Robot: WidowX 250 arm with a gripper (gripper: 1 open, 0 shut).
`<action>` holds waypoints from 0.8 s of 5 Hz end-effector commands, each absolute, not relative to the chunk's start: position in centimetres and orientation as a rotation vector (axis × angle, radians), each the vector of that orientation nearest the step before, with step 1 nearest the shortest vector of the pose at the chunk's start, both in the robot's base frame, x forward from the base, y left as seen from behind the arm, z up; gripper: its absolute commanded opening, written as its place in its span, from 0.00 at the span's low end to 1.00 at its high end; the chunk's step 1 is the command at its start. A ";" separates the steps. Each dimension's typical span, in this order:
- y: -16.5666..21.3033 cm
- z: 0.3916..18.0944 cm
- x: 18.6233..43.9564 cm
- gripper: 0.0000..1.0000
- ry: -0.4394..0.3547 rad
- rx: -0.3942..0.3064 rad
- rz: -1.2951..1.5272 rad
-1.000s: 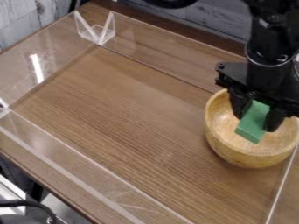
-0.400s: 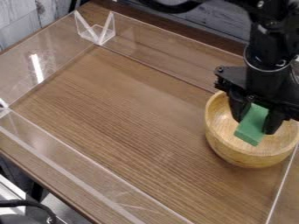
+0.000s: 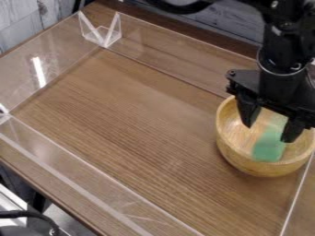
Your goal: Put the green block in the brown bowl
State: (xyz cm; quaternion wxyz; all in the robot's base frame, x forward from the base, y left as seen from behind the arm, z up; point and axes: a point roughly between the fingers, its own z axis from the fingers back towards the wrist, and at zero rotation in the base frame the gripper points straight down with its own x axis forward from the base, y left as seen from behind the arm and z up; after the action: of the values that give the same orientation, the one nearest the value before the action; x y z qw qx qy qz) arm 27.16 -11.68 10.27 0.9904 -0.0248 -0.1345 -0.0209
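The brown bowl (image 3: 237, 155), a round tan wooden one, stands at the right side of the wooden table. My black gripper (image 3: 274, 121) hangs over it, pointing steeply down, with its jaws spread open. The green block (image 3: 268, 144) is inside the bowl just below the fingertips, free of both fingers and slightly blurred. The fingers (image 3: 252, 112) reach down past the bowl's far rim and hide part of it.
A clear acrylic wall (image 3: 74, 175) rings the table, with a folded clear bracket (image 3: 101, 30) at the far left corner. The wall's right side lies just past the bowl.
The jaws have spread apart and let go of the green block, which has dropped a little lower into the bowl. The arm has stayed where it was.
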 end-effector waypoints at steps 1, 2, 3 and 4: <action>-11.3 11.5 28.0 0.00 -0.307 -0.067 -0.022; -11.1 11.5 28.2 1.00 -0.305 -0.069 -0.017; -10.9 11.4 28.4 1.00 -0.303 -0.071 -0.013; -10.3 11.7 28.4 1.00 -0.296 -0.077 -0.003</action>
State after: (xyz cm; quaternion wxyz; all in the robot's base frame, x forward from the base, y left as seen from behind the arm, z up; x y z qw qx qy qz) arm 27.46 -10.13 9.90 0.9927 -0.0273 -0.1175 -0.0049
